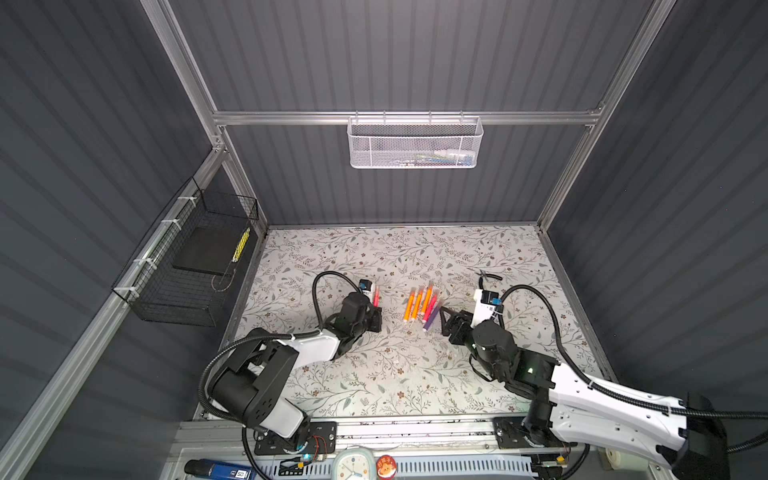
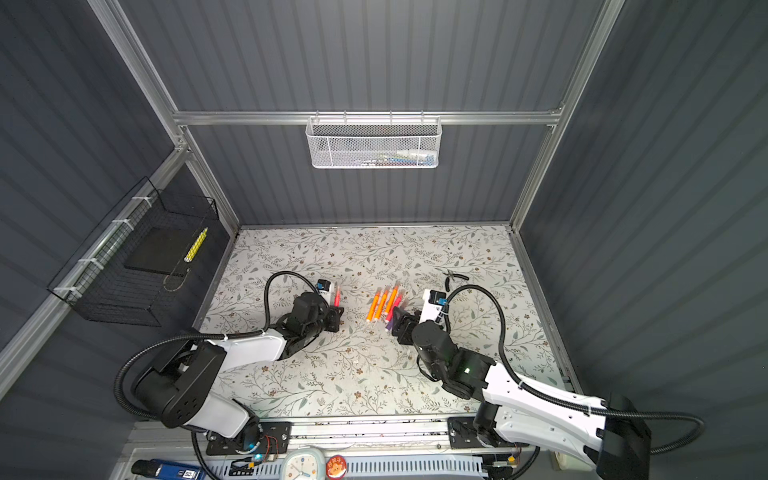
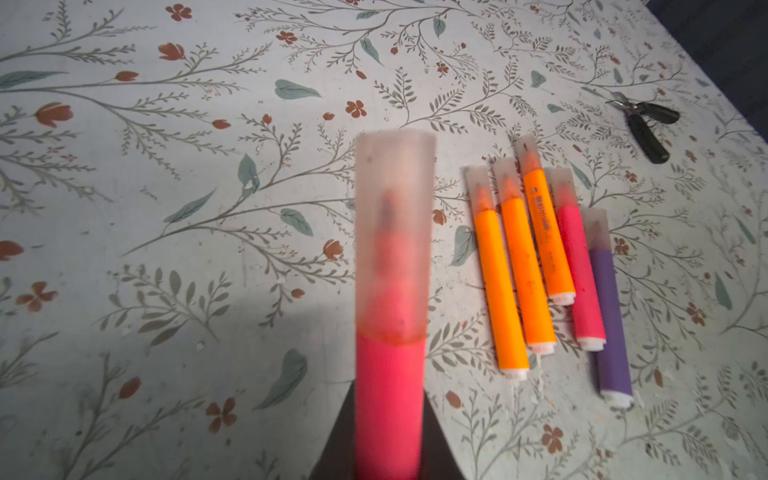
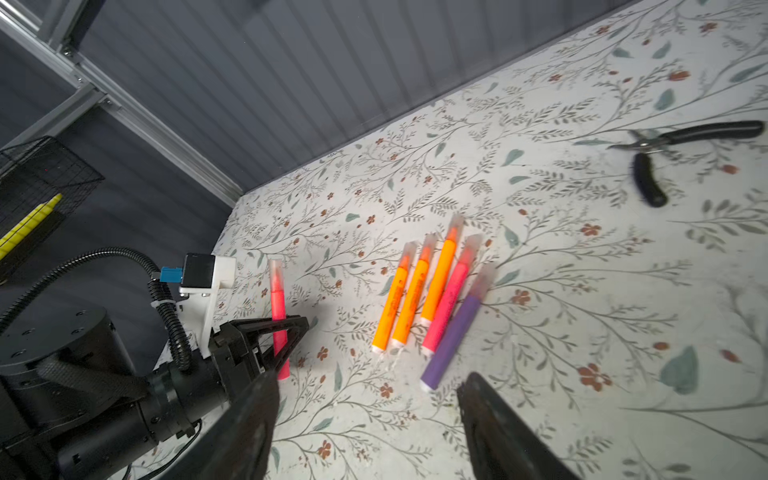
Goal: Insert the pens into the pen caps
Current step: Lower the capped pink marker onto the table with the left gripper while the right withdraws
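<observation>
Now: left pincer clamped on capped pink pen, left of the pen row; right pincer apart, just beside it. Likely light, stiff, slick plastic; grip mid-barrel, not cap.

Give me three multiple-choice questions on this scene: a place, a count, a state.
1. Where do the pliers lie? A) in the wire basket B) on the table C) in a gripper
2. How many orange pens lie in the row? A) three B) one C) five
3. What is the left gripper doing? A) standing open, empty B) gripping the pliers C) shut on a pink pen

B: they lie on the floral table. A: three orange barrels lie side by side. C: its jaws clamp the pink pen.
</observation>
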`<state>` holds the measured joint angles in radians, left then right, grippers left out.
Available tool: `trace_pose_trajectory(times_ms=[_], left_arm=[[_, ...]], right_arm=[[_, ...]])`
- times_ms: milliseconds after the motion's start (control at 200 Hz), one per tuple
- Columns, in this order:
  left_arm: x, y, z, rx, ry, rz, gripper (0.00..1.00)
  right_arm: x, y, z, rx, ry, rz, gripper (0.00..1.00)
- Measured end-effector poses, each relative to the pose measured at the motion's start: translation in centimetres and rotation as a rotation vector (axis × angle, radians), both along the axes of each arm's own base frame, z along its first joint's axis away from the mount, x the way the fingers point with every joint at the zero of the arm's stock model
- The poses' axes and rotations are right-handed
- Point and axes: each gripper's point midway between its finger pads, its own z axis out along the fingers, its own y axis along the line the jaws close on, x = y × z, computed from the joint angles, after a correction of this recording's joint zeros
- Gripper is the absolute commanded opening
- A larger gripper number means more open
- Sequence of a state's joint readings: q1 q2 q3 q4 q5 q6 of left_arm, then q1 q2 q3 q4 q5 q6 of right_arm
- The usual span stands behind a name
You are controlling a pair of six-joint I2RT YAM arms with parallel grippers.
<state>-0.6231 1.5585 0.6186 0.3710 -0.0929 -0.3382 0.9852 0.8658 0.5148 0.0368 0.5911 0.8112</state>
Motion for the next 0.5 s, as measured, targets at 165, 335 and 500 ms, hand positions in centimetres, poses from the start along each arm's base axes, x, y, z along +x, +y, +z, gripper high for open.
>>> trace_pose_trajectory(times_ms=[165,335,500], left_arm=[[0.8,-1.2,-0.6,0.042,0.026,0.012,0.0],[0.9,-1.2,-3.4,0.091,0.103,0.022,0.0],[1.6,-1.7,-3.9,0.1,0.123,0.027,0.04]], right_arm=[[-0.1,-2.7,-1.4,-0.037,0.029,-0.059,0.86],[0.0,-4.3,-2.4,-0.092,0.065,-0.104,0.99],[0.3,-5.4,-2.4,-0.165,0.09,-0.156,0.99]])
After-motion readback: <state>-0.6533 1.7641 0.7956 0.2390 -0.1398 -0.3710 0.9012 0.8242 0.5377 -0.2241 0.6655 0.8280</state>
